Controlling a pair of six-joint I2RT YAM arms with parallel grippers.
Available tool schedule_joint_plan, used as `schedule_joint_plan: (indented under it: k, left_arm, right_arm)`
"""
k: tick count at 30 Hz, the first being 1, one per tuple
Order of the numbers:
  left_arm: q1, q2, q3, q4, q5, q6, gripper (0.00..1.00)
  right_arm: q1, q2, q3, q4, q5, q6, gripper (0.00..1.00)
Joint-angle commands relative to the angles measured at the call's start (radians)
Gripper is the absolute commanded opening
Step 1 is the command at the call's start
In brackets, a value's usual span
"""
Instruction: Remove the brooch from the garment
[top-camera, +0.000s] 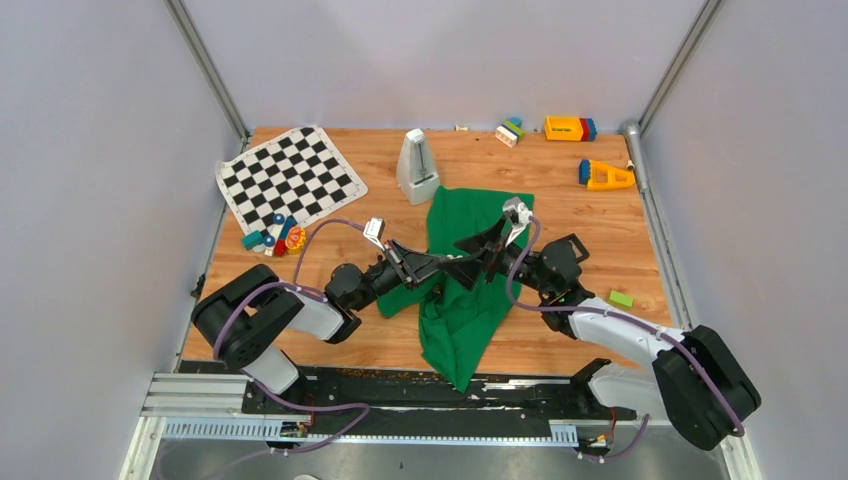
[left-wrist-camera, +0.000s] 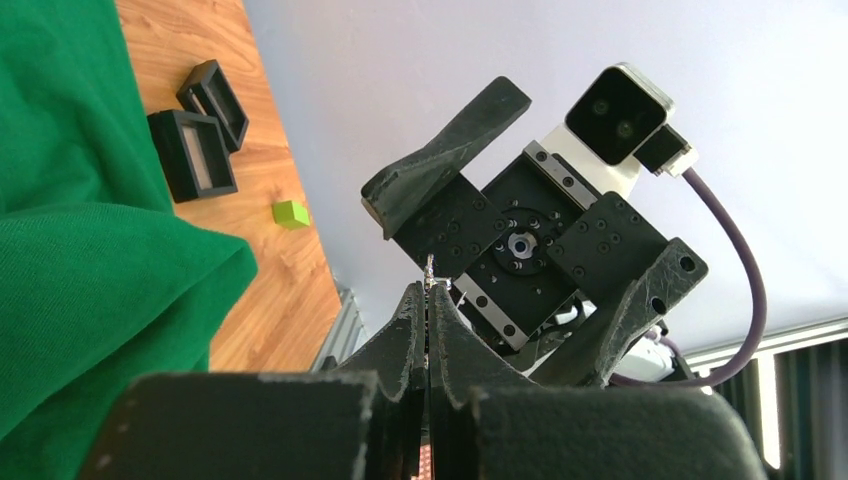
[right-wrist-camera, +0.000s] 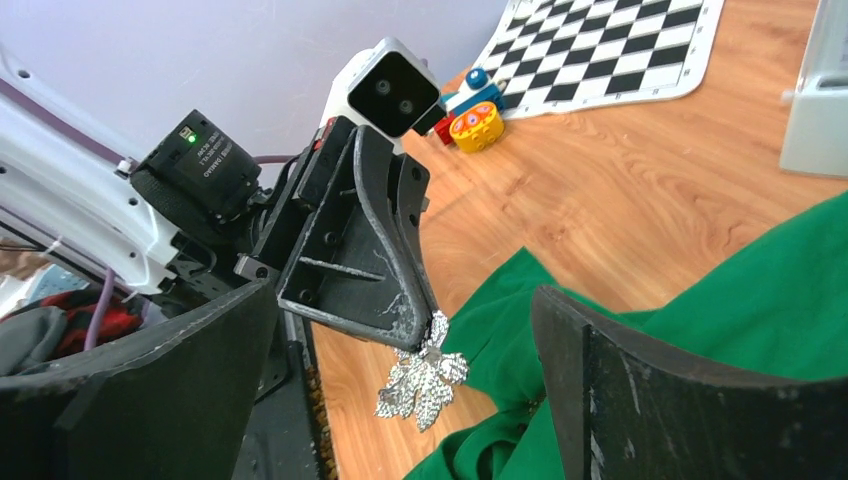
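The garment (top-camera: 460, 315) is a bright green cloth spread over the middle of the table; it also shows as green folds (right-wrist-camera: 700, 290) in the right wrist view. The brooch (right-wrist-camera: 422, 382) is a sparkling silver leaf, hanging in the air clear of the cloth. My left gripper (right-wrist-camera: 425, 318) is shut on its top edge, and its pin (left-wrist-camera: 430, 267) pokes out past the closed tips of the left gripper (left-wrist-camera: 430, 292). My right gripper (right-wrist-camera: 405, 300) faces it, open wide, one finger on each side of the brooch and neither touching it. In the top view both grippers meet over the cloth (top-camera: 485, 255).
A chequered mat (top-camera: 290, 178) lies at the back left, with small toys (top-camera: 272, 238) at its near corner. A white wedge-shaped object (top-camera: 417, 166) stands behind the cloth. Two black square frames (left-wrist-camera: 200, 130) and a green block (top-camera: 621, 298) lie at the right; yellow toys (top-camera: 570, 128) sit at the back.
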Motion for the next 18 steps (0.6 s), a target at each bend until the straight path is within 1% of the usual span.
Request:
schedule_joint_plan:
  k: [1, 4, 7, 9, 12, 14, 18]
  left_arm:
    - [-0.006, 0.025, 0.006, 0.107, -0.021, -0.048, 0.00]
    - [-0.006, 0.022, 0.013, 0.106, -0.019, -0.044, 0.00]
    - [-0.006, 0.026, 0.021, 0.106, -0.013, -0.045, 0.00]
    - [-0.007, 0.034, 0.029, 0.107, -0.008, -0.053, 0.00]
    - [-0.010, 0.041, 0.045, 0.107, -0.003, -0.067, 0.00]
    - [-0.011, 0.039, 0.053, 0.107, -0.005, -0.080, 0.00]
    - [-0.013, 0.018, 0.063, 0.106, -0.011, -0.085, 0.00]
  right_arm:
    - [-0.046, -0.019, 0.060, -0.062, -0.077, 0.137, 1.00]
    - [-0.091, -0.041, 0.070, -0.141, -0.107, 0.234, 1.00]
    - [-0.120, -0.109, 0.030, -0.158, -0.103, 0.304, 0.98]
    - [-0.127, -0.160, 0.004, -0.177, -0.084, 0.316, 0.98]
    - [-0.127, -0.220, -0.008, -0.250, -0.049, 0.318, 0.95]
    - [-0.128, -0.256, -0.013, -0.298, -0.017, 0.321, 0.90]
    - [-0.128, -0.314, 0.003, -0.397, 0.044, 0.316, 0.77]
